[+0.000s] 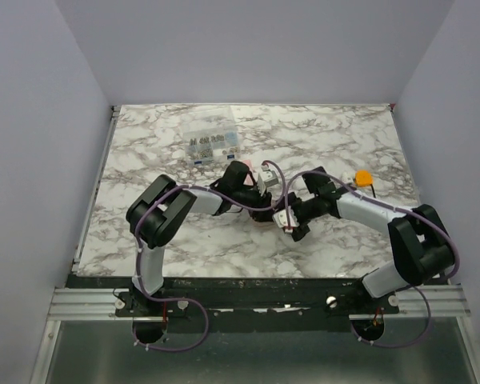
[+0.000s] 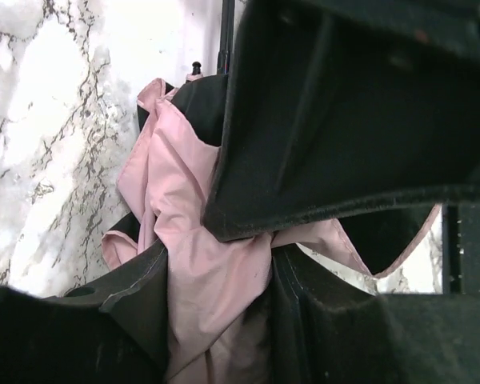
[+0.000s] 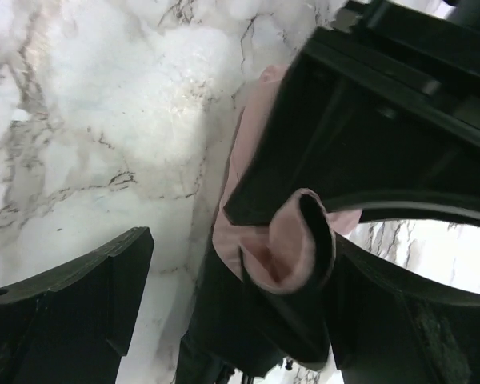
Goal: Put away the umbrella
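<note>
robot lab booth (plain white walls)

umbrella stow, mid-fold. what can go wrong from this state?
1. Left hand pinches only loose fabric of the umbrella, not the shaft; the cloth may slip out.
2. Right hand is open with a fabric fold against one finger; closing may catch only that fold.
3. Both hands sit close together; they may collide.

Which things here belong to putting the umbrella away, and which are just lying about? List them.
Job: umbrella, pinched in the left gripper; right gripper, open beside it.
Lying about: clear compartment box; small orange object.
</note>
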